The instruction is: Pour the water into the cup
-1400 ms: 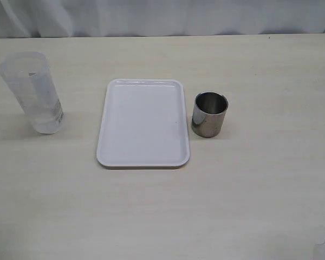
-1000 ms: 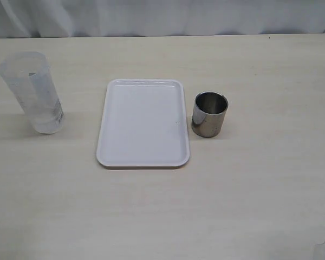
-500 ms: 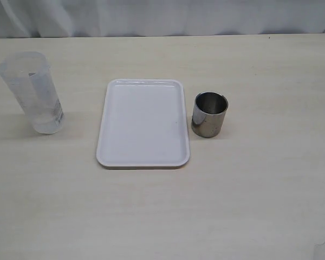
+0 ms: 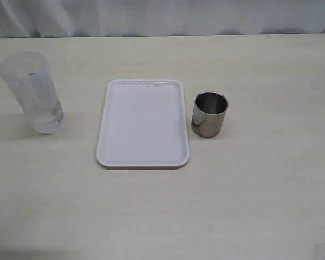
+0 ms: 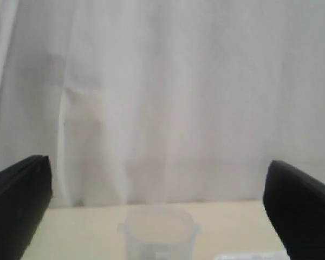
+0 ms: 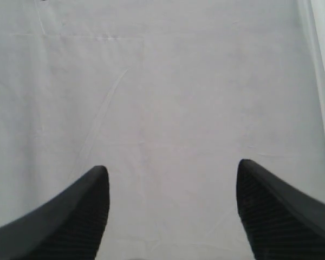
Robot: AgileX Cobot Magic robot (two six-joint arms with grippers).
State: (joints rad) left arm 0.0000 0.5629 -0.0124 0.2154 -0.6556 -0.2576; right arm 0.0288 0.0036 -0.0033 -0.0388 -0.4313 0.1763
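A tall translucent plastic beaker [image 4: 35, 92] with a label stands at the table's left. The water [image 4: 45, 122] shows faintly in its lower part. The shiny steel cup [image 4: 209, 114] stands upright just right of a white tray. Neither gripper shows in the exterior view. In the left wrist view my left gripper [image 5: 157, 165] is open and empty, its dark fingers [image 5: 19, 200] wide apart, with the beaker [image 5: 158, 233] ahead between them at some distance. My right gripper [image 6: 171, 168] is open and empty and faces a white curtain. The cup is out of both wrist views.
A flat white rectangular tray [image 4: 143, 123] lies between beaker and cup, empty. A white curtain [image 4: 162, 16] hangs behind the table's far edge. The pale wooden tabletop [image 4: 260, 184] extends toward the front and right.
The beaker, tray and cup have not moved. A faint shadow has come in along the table's front left edge in the exterior view.
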